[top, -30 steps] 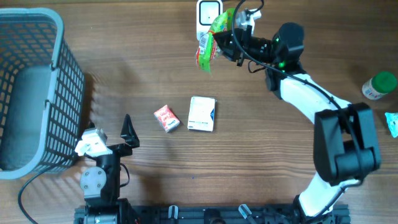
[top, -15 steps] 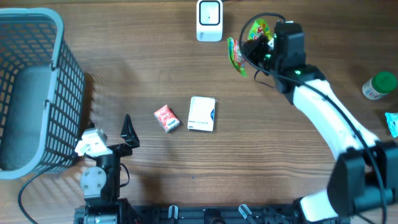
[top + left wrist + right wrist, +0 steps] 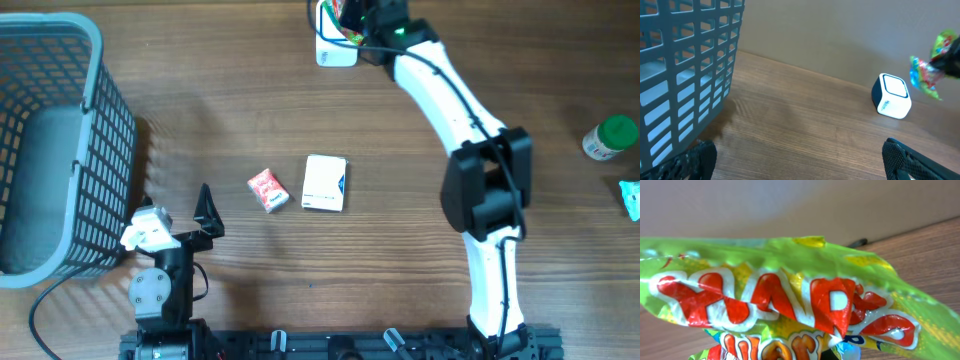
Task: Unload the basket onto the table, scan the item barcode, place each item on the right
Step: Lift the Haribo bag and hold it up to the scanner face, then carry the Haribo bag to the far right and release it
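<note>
Right tool clamped, crinkly glossy packet

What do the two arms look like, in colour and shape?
The right arm has white links and bulky black joints, a thin black cable along it and a green light near the wrist. The left arm is black with a round grey cap and a white block; its fingers are black.

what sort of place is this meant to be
Likely a mock shop checkout: a white scanner, a grey basket, and small packaged goods such as a white box and a snack bag.
</note>
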